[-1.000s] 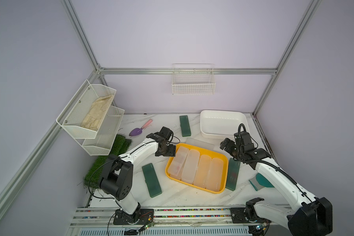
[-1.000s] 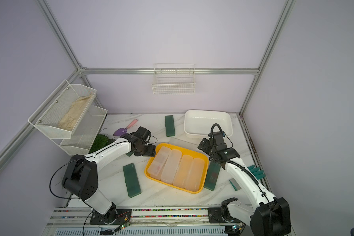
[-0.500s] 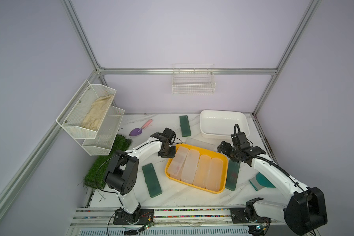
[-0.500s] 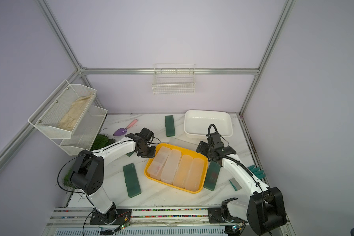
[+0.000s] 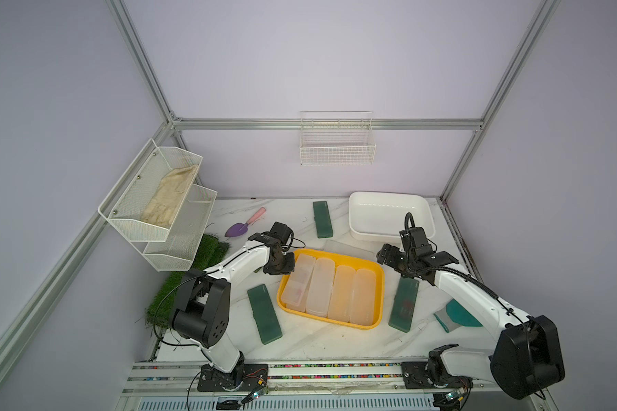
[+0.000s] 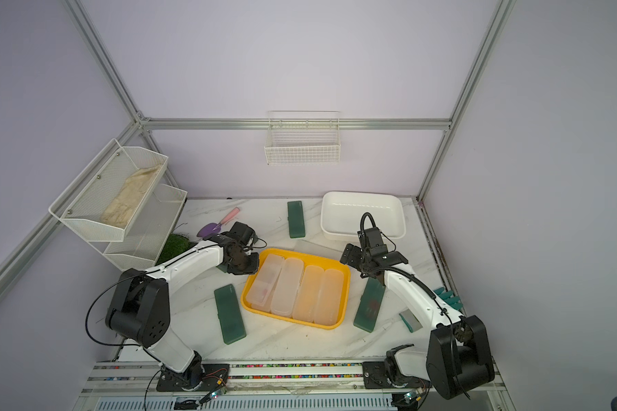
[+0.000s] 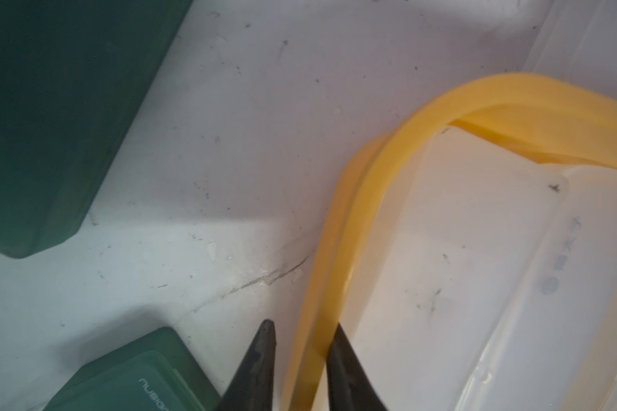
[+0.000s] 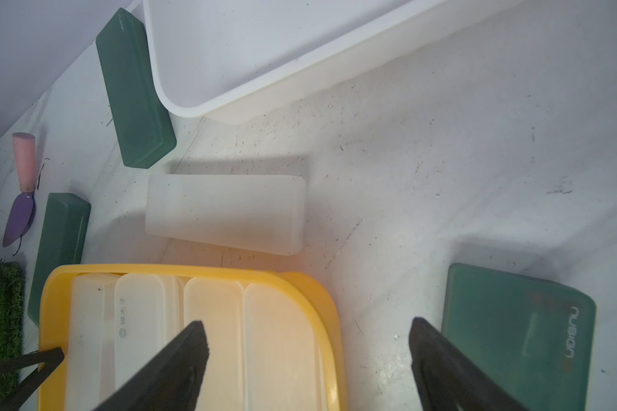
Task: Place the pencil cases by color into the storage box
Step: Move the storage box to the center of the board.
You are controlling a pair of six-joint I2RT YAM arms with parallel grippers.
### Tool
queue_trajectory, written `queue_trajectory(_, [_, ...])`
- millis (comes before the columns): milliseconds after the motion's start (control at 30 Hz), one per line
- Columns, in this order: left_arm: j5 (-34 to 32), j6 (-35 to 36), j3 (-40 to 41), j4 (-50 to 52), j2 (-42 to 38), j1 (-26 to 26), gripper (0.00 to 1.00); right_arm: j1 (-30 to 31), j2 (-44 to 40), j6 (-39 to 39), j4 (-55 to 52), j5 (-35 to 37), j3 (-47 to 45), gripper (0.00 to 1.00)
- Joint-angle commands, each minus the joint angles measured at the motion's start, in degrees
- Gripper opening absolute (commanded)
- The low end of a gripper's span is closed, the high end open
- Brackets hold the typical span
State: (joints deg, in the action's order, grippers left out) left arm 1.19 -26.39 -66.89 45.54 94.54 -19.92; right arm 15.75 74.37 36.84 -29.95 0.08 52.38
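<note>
You've 4 frosted cases (image 5: 341, 295) in yellow tray (image 5: 339, 259), 1 loose frosted case (image 8: 225, 213) + 4 green cases (image 5: 264, 313) to go; L end effector (image 7: 302, 325) pinches tray rim, R end effector (image 8: 307, 322) spread.

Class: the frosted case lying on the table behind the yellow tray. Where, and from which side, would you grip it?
Probably from above, right pincer across the narrow width of the frosted case, near mid-length: it lies flat, both long edges free of the yellow tray and white bin.
</note>
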Motion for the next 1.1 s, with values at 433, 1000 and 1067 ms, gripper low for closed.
queue_trajectory(433, [-1.02, -3.21, 5.75, 1.93, -6.45, 8.78, 0.24, 1.64, 3.85, -0.99, 6.28, -3.35, -0.24, 0.89])
queue_trajectory(1000, [0.77, -2.34, 4.18, 0.22, -12.50, 9.97, 0.57, 2.35, 11.80, -14.17, 4.44, -1.22, 6.79, 0.94])
queue_trajectory(1067, [0.91, -0.98, 3.24, 0.24, -12.99, 9.85, 0.69, 2.28, 11.40, -16.68, 5.72, -1.50, 7.16, 0.95])
